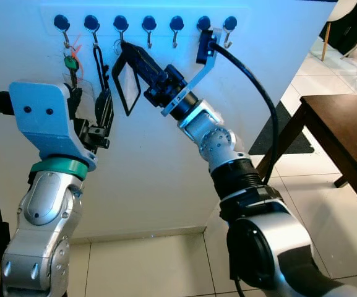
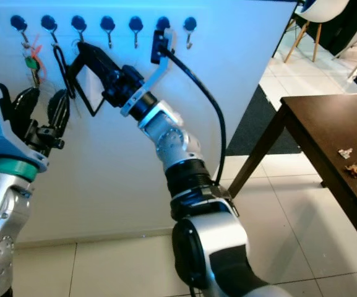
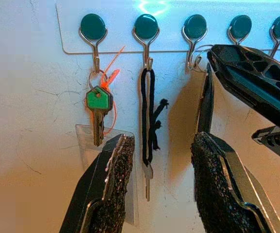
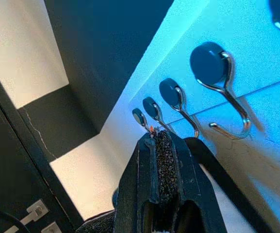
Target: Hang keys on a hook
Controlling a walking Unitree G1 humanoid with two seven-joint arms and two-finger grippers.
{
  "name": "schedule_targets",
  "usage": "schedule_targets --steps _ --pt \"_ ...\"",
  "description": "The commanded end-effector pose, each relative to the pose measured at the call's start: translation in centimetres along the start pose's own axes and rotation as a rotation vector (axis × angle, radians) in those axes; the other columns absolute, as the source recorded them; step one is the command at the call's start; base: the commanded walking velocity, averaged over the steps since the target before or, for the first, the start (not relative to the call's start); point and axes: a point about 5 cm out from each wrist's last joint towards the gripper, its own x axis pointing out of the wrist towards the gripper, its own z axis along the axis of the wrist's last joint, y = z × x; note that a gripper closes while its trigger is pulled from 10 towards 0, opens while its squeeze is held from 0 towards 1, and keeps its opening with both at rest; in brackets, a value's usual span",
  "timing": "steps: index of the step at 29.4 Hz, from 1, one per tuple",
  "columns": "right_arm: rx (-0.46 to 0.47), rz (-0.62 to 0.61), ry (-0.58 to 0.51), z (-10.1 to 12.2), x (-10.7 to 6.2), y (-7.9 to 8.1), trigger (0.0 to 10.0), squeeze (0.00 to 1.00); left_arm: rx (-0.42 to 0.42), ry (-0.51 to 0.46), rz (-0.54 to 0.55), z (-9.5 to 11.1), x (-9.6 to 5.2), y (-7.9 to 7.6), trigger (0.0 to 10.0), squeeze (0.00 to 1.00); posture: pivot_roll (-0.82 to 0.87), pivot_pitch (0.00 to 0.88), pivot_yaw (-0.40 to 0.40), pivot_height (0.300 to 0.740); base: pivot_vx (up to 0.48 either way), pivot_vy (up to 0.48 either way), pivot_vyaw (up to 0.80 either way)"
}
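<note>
right gripper (image 1: 124, 52) jaws closed at third hook (image 3: 195, 41) | left gripper (image 3: 159, 184) jaws apart below

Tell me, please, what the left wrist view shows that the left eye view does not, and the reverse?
The left wrist view adds the left gripper's rough finger pads, open, and a small key at the black cord's end. The left eye view adds the dark wooden table, tiled floor and both silver arms. Shared: the hook rail, the green key on its first hook, and the right gripper at the third.
</note>
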Motion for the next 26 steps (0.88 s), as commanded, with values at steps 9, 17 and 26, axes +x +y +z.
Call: schedule_targets --steps 9,17,26 --pt "0.057 0.015 -0.024 -1.26 0.64 0.66 10.0 0.00 -0.001 0.005 -0.006 -0.02 -0.02 0.00 10.0 0.00 0.07 0.090 0.057 0.740 0.000 0.000 0.00" --pt "0.063 0.008 -0.028 -1.20 0.83 0.64 10.0 0.00 0.003 0.006 -0.002 0.01 -0.07 0.07 10.0 0.00 0.08 0.092 0.055 0.740 0.000 0.000 0.00" --pt "0.068 -0.022 -0.005 -1.69 0.46 0.28 10.0 0.00 0.001 0.006 -0.002 0.03 -0.08 0.05 10.0 0.00 0.07 0.095 0.056 0.740 0.000 0.000 0.00"
